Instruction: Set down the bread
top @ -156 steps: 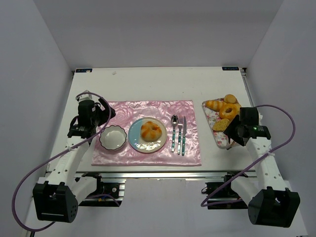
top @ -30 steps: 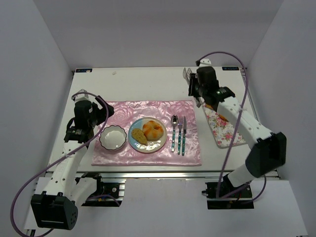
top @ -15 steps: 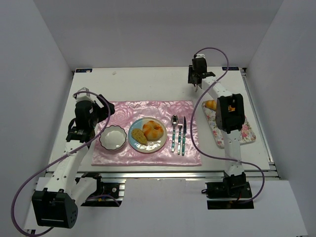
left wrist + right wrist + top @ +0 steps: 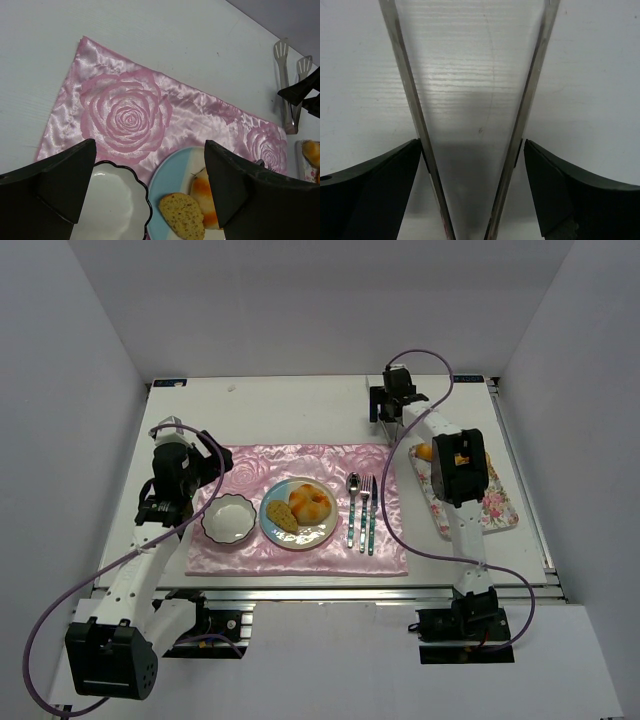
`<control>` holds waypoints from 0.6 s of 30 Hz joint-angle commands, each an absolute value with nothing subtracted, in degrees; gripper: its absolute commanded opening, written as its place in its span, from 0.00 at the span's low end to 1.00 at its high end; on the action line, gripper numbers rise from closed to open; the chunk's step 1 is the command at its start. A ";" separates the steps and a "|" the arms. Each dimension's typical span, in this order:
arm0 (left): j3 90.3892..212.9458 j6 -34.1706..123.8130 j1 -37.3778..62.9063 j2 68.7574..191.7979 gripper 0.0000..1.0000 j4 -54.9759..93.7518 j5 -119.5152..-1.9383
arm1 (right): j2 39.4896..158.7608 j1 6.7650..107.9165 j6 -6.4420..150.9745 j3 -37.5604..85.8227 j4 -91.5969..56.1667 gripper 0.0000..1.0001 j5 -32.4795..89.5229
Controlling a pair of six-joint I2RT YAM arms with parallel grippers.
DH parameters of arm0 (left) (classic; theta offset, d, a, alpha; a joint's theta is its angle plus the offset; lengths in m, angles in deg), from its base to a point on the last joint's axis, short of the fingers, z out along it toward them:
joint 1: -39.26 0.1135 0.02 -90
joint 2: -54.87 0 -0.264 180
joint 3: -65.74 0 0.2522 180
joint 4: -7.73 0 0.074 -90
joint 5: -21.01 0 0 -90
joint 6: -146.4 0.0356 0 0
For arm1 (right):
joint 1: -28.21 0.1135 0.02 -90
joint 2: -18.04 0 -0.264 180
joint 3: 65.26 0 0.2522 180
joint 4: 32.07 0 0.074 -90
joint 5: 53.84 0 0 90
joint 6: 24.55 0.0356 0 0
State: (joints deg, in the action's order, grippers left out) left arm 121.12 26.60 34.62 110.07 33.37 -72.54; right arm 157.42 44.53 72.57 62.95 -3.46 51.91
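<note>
White table [image 4: 300,405], one plate [image 4: 312,538] holding two breads [image 4: 311,503], left hand [image 4: 150,147] apart, right hand [image 4: 472,145] spread around tongs [image 4: 411,100].

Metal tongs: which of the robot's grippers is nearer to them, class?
Right. The right gripper has the metal tongs between its fingers; the left gripper hovers far off, over the white bowl and pink placemat.

bread slice [image 4: 283,516] | brown, flat on plate [image 4: 305,541] | just beside round bun [image 4: 310,503]
</note>
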 commanded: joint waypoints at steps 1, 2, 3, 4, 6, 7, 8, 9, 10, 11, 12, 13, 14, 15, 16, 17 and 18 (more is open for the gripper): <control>121.86 26.87 34.52 109.45 0.98 34.23 -71.63 | 149.54 44.56 73.71 61.79 -3.20 0.89 53.21; 122.04 26.87 34.52 109.28 0.98 34.50 -71.45 | 148.22 44.47 73.97 61.18 -3.28 0.89 53.21; 122.21 27.04 34.52 109.19 0.98 35.20 -71.19 | 145.25 44.47 74.15 59.43 -3.46 0.89 53.13; 122.65 27.13 34.52 109.10 0.98 35.64 -71.01 | 143.66 44.47 74.24 58.46 -3.72 0.89 52.78; 123.09 26.96 34.43 108.49 0.98 36.95 -70.84 | 138.32 44.56 74.59 55.48 -3.98 0.89 52.08; 123.27 26.61 34.43 108.14 0.98 37.22 -71.01 | 136.36 44.65 74.59 54.24 -4.07 0.89 51.64; 123.27 26.34 34.52 107.35 0.98 37.57 -71.10 | 134.17 44.65 75.03 52.75 -3.99 0.89 51.20; 123.27 25.91 34.43 106.91 0.98 38.36 -71.53 | 129.71 44.56 75.55 49.25 -3.72 0.89 49.71; 123.44 25.12 34.52 106.55 0.98 38.89 -71.88 | 127.40 44.65 76.26 47.13 -2.68 0.89 49.26; 123.53 24.76 34.43 105.86 0.98 39.42 -72.24 | 122.16 44.65 76.87 44.67 -2.14 0.89 48.30; 123.71 24.41 34.52 105.50 0.98 40.81 -73.28 | 119.24 44.74 79.05 38.38 -1.62 0.89 48.29; 124.14 23.89 34.43 105.24 0.98 41.44 -73.56 | 116.42 45.00 80.55 34.58 -1.44 0.89 48.55; 124.23 23.79 34.52 104.88 0.98 41.96 -73.73 | 113.26 45.26 82.22 30.54 -1.87 0.89 48.82; 124.23 23.71 34.43 104.19 0.98 42.67 -73.73 | 107.23 45.44 84.85 26.41 -2.74 0.89 48.56; 124.06 23.44 34.52 103.74 0.98 42.59 -73.39 | 104.29 46.14 86.09 17.84 -3.97 0.89 48.38; 123.45 23.27 34.43 103.22 0.98 42.41 -73.30 | 98.61 46.67 87.76 13.93 -5.90 0.89 48.03; 123.27 23.01 34.43 102.78 0.98 42.24 -73.12 | 95.86 46.93 88.91 9.97 -7.14 0.89 47.33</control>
State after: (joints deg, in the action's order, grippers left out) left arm 121.96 24.17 34.62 104.96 40.89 -72.78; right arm 101.18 45.62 82.45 19.43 -6.17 49.03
